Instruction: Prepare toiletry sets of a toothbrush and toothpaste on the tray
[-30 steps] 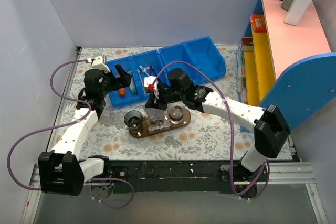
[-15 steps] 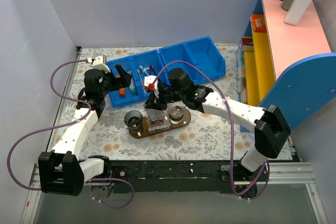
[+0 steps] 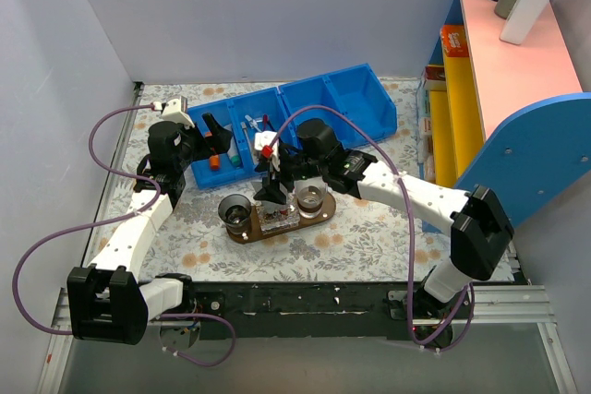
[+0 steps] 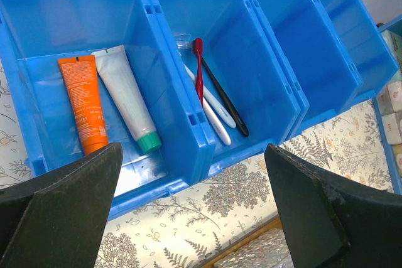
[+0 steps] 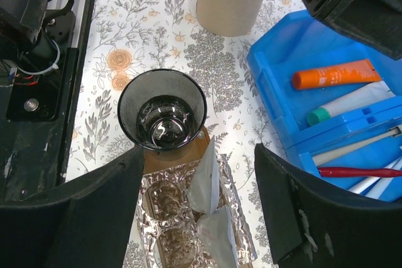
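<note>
The tray (image 3: 326, 210) of dark wood lies mid-table, with a clear, textured plastic holder and two grey sachets (image 5: 207, 180) on it. A dark glass (image 5: 162, 111) stands on its near end and another glass (image 3: 312, 197) on the other. My right gripper (image 5: 201, 211) hangs open just above the holder, the sachets between its fingers but untouched. The white toothbrush (image 4: 217, 123) lies in the middle blue bin (image 4: 264, 61) beside a red and a dark one. My left gripper (image 4: 201, 218) hovers open and holds nothing, in front of the bins. The toothpaste lies in the left blue bin.
The left bin (image 4: 38, 42) holds an orange tube (image 4: 81, 101) and a pale tube with a teal cap (image 4: 129, 105). Two more blue bins (image 3: 346, 99) sit to the right. A pink and yellow shelf (image 3: 499, 53) with bottles rises at the right edge.
My right gripper's jaws have spread apart over the tray. The left arm has not moved.
</note>
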You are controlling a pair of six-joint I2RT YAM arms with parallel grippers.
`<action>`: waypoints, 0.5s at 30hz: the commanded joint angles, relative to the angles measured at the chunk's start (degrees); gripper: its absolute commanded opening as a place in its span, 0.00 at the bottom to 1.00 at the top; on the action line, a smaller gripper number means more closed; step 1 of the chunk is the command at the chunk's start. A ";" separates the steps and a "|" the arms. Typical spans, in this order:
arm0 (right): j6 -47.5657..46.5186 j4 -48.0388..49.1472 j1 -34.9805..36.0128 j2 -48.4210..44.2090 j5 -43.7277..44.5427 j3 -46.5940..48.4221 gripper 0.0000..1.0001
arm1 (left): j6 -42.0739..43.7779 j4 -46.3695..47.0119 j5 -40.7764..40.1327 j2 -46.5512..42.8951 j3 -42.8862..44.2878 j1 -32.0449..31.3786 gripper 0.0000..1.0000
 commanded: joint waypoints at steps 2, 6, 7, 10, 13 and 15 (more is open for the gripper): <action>1.95 4.94 -0.48 -4.77 0.31 0.51 0.78 | 0.86 0.62 0.48 -1.22 0.61 -0.11 0.98; 5.64 8.81 -1.44 -7.58 0.74 -1.60 0.77 | 0.95 0.53 0.30 -1.93 0.43 -0.11 0.98; 7.91 9.60 -2.23 -8.90 1.44 -2.56 0.77 | 1.04 2.10 0.22 -2.19 0.26 -0.02 0.98; 11.53 11.98 -5.03 -10.92 1.98 -3.97 0.74 | 1.04 2.38 -0.05 -3.07 -0.18 -0.11 0.97; 16.89 14.61 -9.59 -14.26 1.98 -6.70 0.69 | 2.00 2.47 -0.66 -3.68 -0.27 -1.59 0.91; 19.88 15.06 -12.16 -17.25 2.07 -8.80 0.65 | 3.40 2.56 -2.58 -3.77 -0.36 -4.83 0.88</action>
